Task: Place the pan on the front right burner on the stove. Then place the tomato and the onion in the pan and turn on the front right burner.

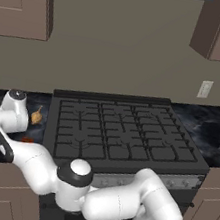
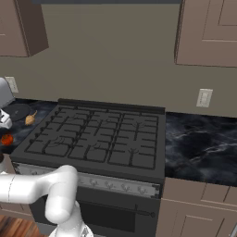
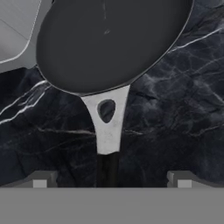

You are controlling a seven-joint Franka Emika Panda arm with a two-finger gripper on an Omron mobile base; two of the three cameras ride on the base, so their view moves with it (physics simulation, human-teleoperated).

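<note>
The dark round pan (image 3: 109, 39) lies on the black marble counter left of the stove (image 1: 128, 135). Its handle (image 3: 107, 131) points toward the hand, pale where it joins the pan and black nearer me. My gripper (image 3: 111, 181) is open, with one fingertip on each side of the handle's black end and not touching it. In the right base view the pan (image 2: 18, 111) sits at the far left, with the tan onion (image 2: 30, 119) beside it and the red tomato (image 2: 6, 139) in front. The onion (image 1: 37, 116) lies just right of my wrist. The front right burner (image 1: 163, 152) is bare.
A pale grey appliance (image 3: 13, 26) stands close behind the pan. Black marble counter (image 2: 203, 148) continues right of the stove. Wall cabinets (image 1: 23, 1) hang above both sides. A knob strip (image 2: 115, 185) runs along the stove front.
</note>
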